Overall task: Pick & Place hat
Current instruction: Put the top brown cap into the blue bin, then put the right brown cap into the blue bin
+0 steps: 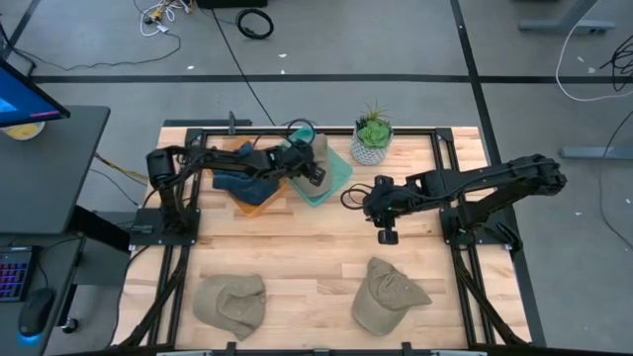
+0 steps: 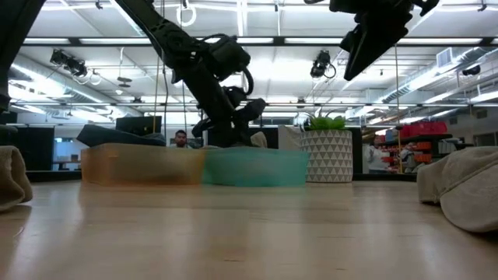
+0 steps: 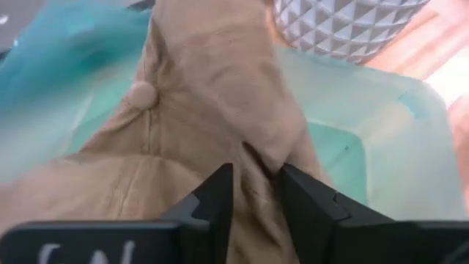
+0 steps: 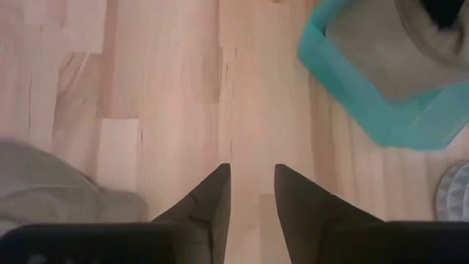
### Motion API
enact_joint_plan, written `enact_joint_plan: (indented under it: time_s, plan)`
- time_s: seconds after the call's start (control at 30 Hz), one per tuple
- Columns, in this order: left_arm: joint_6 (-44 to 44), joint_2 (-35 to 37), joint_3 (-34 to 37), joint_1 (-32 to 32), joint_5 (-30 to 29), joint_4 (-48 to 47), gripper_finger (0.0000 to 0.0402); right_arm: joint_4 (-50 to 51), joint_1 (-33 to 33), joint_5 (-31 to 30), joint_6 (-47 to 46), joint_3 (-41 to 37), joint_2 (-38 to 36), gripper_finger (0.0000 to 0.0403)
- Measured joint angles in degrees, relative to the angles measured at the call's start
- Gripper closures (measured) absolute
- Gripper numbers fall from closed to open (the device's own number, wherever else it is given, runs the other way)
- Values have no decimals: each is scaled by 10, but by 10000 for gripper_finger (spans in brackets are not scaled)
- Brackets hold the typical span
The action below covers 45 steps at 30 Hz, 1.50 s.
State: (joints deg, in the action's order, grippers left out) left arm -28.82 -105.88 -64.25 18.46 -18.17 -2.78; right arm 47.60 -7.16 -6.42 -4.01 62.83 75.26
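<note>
1. Far left of the table there's an orange bin with something dark blue in it, soft-looking. Translucent plastic, rectangular.
2. Right beside it sits the teal bin, same see-through plastic, and that's where the action is. The left gripper is down in it, fingers opening to let go of a fold of a tan hat.
3. That hat is soft cotton-ish cloth, crumpled, with the little crown button showing in the left wrist view. It lies bunched in the bin, long axis roughly up-and-down, though honestly it's too scrunched to say where the brim points.
4. To the right of the teal bin: a small succulent in a white pot with a triangle pattern.
5. The right gripper hovers over bare wooden table mid-table, fingers a little apart, holding nothing.
6. Along the near edge lie two more floppy tan hats, the left hat and the right hat, both lumpy heaps.
</note>
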Motion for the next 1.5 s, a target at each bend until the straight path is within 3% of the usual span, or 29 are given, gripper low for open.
enact_joint_plan:
  time_s: [0.27,0.57,0.83,1.1,1.33,1.5]
  plan:
    - [99,93,0,-2,30,-75,241,19,-19,33,-59,0,7,293]
    - [174,185,0,-5,34,-151,234,21,-50,58,-143,0,61,293]
    - [176,195,0,-11,34,-196,234,27,-94,104,-243,0,117,293]
    - [183,195,0,-11,34,-182,234,34,-148,195,-410,0,147,266]
    - [206,195,0,-11,33,-158,234,30,-194,194,-523,0,176,231]
    - [207,195,0,-11,33,-148,234,26,-219,195,-556,0,200,210]
